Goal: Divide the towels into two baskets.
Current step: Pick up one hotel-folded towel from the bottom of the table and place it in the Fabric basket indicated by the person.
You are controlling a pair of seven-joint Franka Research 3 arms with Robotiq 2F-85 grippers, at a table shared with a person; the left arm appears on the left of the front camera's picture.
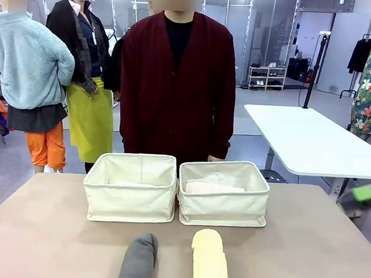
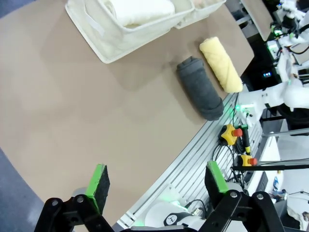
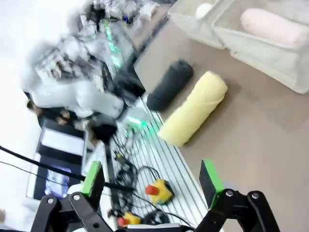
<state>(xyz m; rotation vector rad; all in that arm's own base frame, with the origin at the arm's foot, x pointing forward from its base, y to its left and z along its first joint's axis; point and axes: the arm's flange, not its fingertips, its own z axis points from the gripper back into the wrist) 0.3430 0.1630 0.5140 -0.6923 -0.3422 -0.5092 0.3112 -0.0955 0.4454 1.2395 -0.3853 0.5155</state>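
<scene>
**Over the near edge: claws open**

My left gripper and right gripper gape, holding nothing. Beyond, I see the grey towel and yellow towel side by side on the table. The white towel lies in the left basket, the pink towel in the right basket.

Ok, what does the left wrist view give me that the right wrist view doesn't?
Left wrist adds: a clear look at the white rolled terry towel lying in one cream canvas basket, plus the open left end effector.
Right wrist adds: the pale pink rolled terry towel lying in the other cream canvas basket, plus the open right end effector.
Shared: the dark grey rolled towel and the pale yellow rolled towel, side by side on the tan table, outside both baskets.
</scene>
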